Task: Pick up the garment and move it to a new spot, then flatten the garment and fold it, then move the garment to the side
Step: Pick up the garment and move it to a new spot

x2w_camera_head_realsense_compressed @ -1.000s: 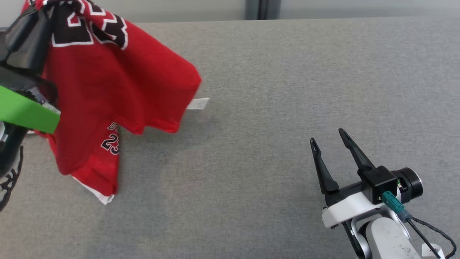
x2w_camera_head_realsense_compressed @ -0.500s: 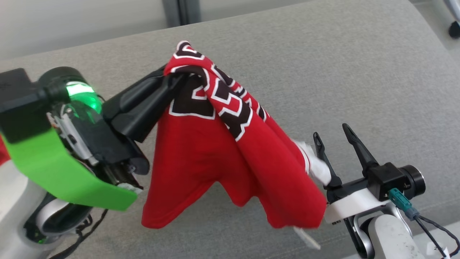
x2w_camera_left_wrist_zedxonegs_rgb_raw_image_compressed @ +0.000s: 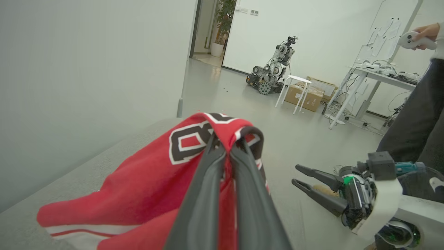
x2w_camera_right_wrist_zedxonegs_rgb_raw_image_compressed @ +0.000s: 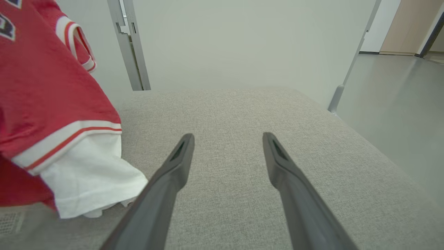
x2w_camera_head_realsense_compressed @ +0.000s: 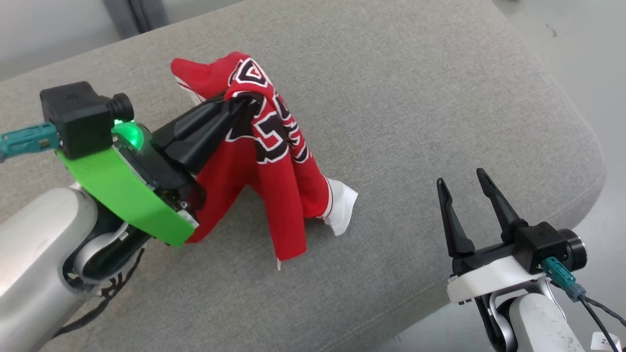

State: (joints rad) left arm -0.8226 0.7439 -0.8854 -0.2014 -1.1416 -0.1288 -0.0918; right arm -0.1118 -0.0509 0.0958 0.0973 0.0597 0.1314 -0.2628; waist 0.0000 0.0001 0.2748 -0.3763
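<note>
While the red basketball jersey (x2w_camera_head_realsense_compressed: 286,195) hangs bunched from the left gripper (x2w_camera_head_realsense_compressed: 246,101), the first step of the task is judged to be in hand but not finished.

**Position of the garment.** The jersey's upper part is raised off the grey sofa cushion (x2w_camera_head_realsense_compressed: 415,98). Its lower hem and white inner layer (x2w_camera_head_realsense_compressed: 342,212) appear to rest on the cushion near the middle. It is crumpled, with several layers draped over one another.

**Grippers.**
- Left gripper: the fingers are pressed together on a fold of the jersey, beside the black-and-white numerals. The left wrist view confirms the cloth is pinched between them.
- Right gripper (x2w_camera_head_realsense_compressed: 462,176): the fingers are spread wide and hold nothing. It hovers over the cushion's near right edge, beside the jersey but not touching it.

**Progress.**
- Done: the garment has been grasped and lifted.
- Outstanding: setting it down at the new spot, flattening, folding, and moving it to the side. The bunched state shows that no flattening or folding has been done.

**Count.**
- One jersey.
- One cushion.
- Two grippers.
- In the room beyond, seen in the left wrist view: one other wheeled robot (x2w_camera_left_wrist_zedxonegs_rgb_raw_image_compressed: 274,66), one white stool (x2w_camera_left_wrist_zedxonegs_rgb_raw_image_compressed: 295,88) and one person's hand (x2w_camera_left_wrist_zedxonegs_rgb_raw_image_compressed: 425,32) holding one white controller (x2w_camera_left_wrist_zedxonegs_rgb_raw_image_compressed: 411,40).
- Cardboard boxes (x2w_camera_left_wrist_zedxonegs_rgb_raw_image_compressed: 308,95) stand by the stool; their number cannot be told.
</note>
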